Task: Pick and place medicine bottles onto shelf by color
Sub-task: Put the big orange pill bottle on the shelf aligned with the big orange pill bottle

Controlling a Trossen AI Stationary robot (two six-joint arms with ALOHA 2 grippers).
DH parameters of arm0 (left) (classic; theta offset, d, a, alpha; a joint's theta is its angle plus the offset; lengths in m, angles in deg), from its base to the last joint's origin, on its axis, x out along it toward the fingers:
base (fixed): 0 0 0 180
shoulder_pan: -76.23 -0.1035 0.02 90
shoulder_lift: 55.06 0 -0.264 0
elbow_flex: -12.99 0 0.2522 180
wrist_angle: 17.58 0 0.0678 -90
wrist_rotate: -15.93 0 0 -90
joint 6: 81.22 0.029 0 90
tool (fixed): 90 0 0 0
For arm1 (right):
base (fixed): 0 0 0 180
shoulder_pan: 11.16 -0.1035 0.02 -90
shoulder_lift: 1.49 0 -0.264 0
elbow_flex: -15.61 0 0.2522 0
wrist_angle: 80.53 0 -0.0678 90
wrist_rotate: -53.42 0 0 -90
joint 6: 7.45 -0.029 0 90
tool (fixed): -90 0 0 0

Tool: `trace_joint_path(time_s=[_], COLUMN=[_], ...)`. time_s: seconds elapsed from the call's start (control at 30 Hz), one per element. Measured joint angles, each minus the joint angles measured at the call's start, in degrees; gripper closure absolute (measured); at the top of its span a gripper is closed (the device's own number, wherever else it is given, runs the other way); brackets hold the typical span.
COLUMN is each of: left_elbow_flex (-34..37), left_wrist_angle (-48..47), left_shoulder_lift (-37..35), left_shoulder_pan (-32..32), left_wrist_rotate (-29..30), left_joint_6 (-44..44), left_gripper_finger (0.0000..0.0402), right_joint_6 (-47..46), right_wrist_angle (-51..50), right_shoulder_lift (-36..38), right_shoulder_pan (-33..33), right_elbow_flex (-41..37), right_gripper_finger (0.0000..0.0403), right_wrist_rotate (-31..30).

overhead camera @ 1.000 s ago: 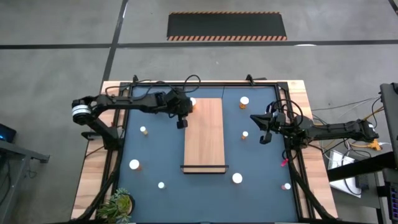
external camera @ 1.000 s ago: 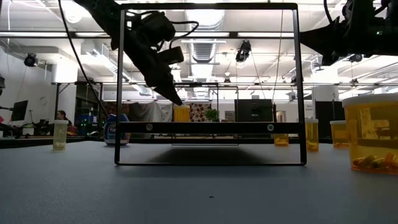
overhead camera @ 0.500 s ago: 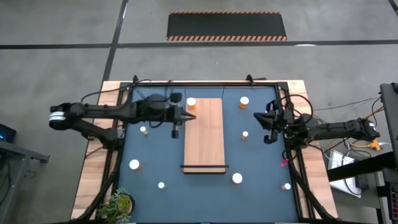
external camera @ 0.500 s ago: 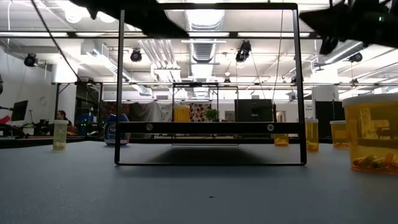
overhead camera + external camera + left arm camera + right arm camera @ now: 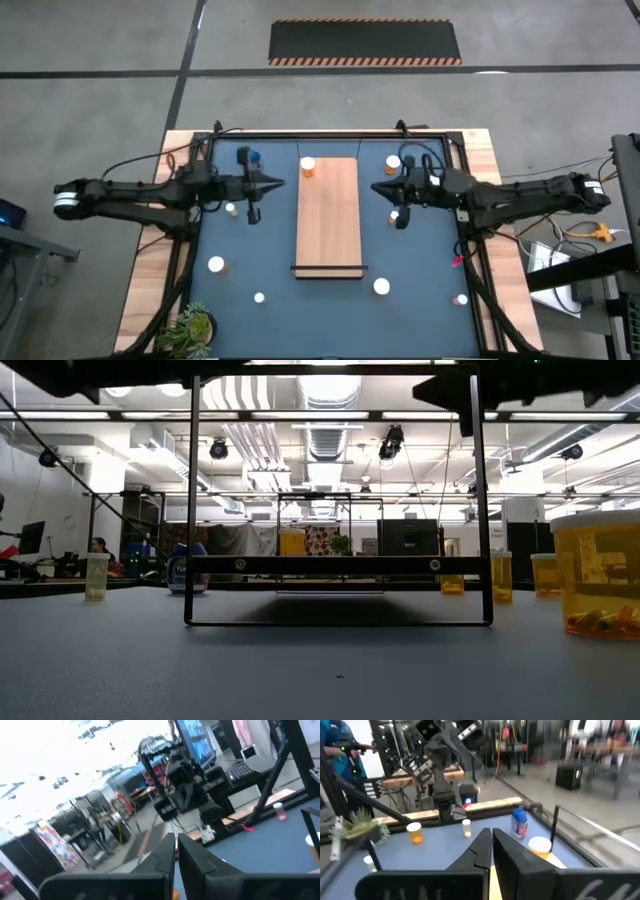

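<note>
The shelf (image 5: pixel 328 215) is a long light-brown board in the middle of the blue table, its dark end (image 5: pixel 340 565) facing the low view. One orange medicine bottle (image 5: pixel 308 167) with a white cap stands on its far left corner. A blue bottle (image 5: pixel 246 156) stands left of the shelf, also seen as the blue bottle (image 5: pixel 519 824). My left gripper (image 5: pixel 278 183) hangs shut and empty just left of the shelf. My right gripper (image 5: pixel 377 190) hangs shut and empty just right of it. Their fingers (image 5: pixel 176 845) and fingers (image 5: pixel 490 842) are pressed together.
Other white-capped bottles stand loose on the table: bottle (image 5: pixel 393 161), bottle (image 5: pixel 231 209), bottle (image 5: pixel 215 265), bottle (image 5: pixel 259 297), bottle (image 5: pixel 381 287), bottle (image 5: pixel 461 299). A green plant (image 5: pixel 190 328) sits at the near left corner. A large amber bottle (image 5: pixel 600 575) stands close to the low camera.
My left gripper has drawn back leftward off the shelf's far corner, leaving the orange bottle standing there. My right gripper has swung left toward the shelf's right side.
</note>
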Motion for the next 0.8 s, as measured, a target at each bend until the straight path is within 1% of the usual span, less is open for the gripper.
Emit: trace_joint_path(time_s=[0.07,0.23,0.43,0.5,0.6,0.73,0.8], left_elbow_flex=[0.89,2.43,3.60,4.29,5.49,5.97,5.97], left_wrist_angle=[-0.03,-0.22,-0.97,-1.02,-0.63,-0.58,-0.59], left_shoulder_lift=[-2.19,-6.37,-9.53,-10.19,-11.26,-12.72,-13.47], left_shoulder_pan=[0.00,-0.04,-0.04,-0.04,-0.04,-0.04,-0.04], left_wrist_rotate=[0.12,0.21,0.55,0.60,0.68,1.25,2.70], left_joint_6=[0.84,1.97,2.05,2.14,3.33,7.13,7.54], left_gripper_finger=[0.0398,0.0398,0.0398,0.0398,0.0398,0.0398,0.0398], right_joint_6=[-4.04,-16.04,-27.43,-29.74,-32.29,-33.98,-34.04], right_wrist_angle=[-6.23,-28.21,-56.46,-63.97,-74.44,-83.89,-86.18], right_shoulder_lift=[-1.37,-7.05,-15.18,-18.39,-22.41,-26.65,-28.54], right_shoulder_pan=[0.04,0.50,5.02,7.27,10.73,15.99,18.26], right_elbow_flex=[5.11,17.26,32.13,36.22,40.75,44.40,44.89], right_gripper_finger=[0.0394,0.0394,0.0394,0.0394,0.0394,0.0394,0.0394], right_wrist_rotate=[-0.34,-6.81,-7.70,-7.66,-7.03,-1.05,0.98])
